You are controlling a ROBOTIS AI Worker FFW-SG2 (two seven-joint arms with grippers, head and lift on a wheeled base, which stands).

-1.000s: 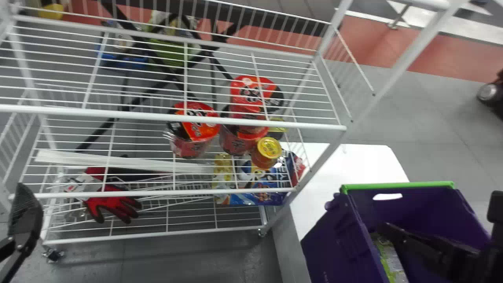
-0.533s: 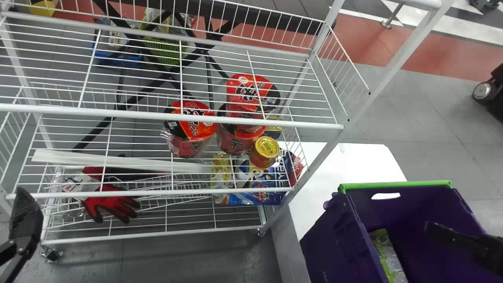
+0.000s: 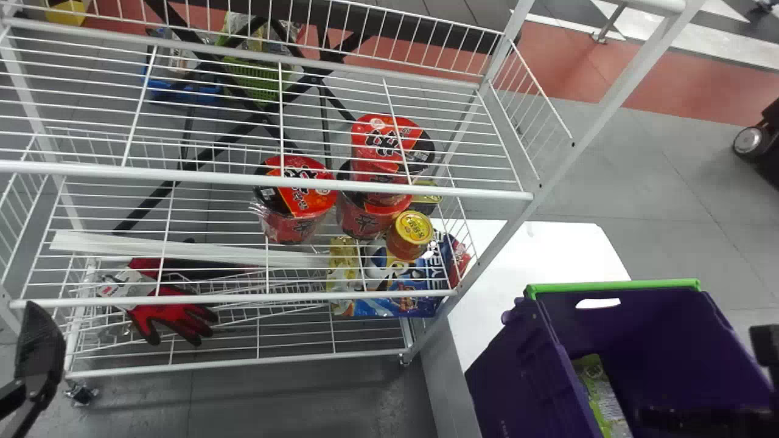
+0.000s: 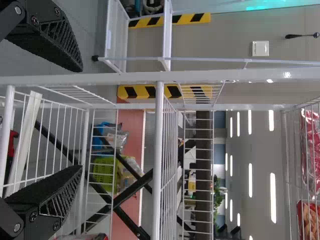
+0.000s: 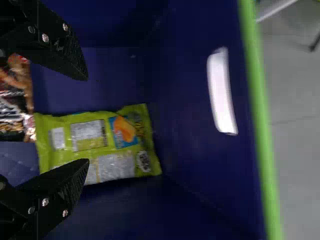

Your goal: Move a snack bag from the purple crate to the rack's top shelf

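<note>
Since the last frame, the right tool [image 5: 87, 119] has shifted toward 6 o'clock in the head view, into the near part of the crate. White rack [image 3: 213, 177] fills 8 to 12 o'clock; which shelf is its top I can't tell, though red packets [image 4: 310, 150] sit high up on it. Tabletop [image 3: 548, 249] shows at 3 o'clock, with the purple crate [image 3: 511, 371] at 4 o'clock. Left tool [image 4: 82, 117] waits at 8 o'clock, its 2 fingers spread. The right tool's 2 fingers are apart as well, pinching nothing, near the green snack bag [image 5: 100, 142] lying flat on the crate's 9 o'clock side. A smaller-looking strip of dark packet [image 5: 15, 102] is beside it. Which bag is wanted, I can't say. So 0 bags gripped: grasp, lift, carry and shelving all seem left, with only the approach under way.
</note>
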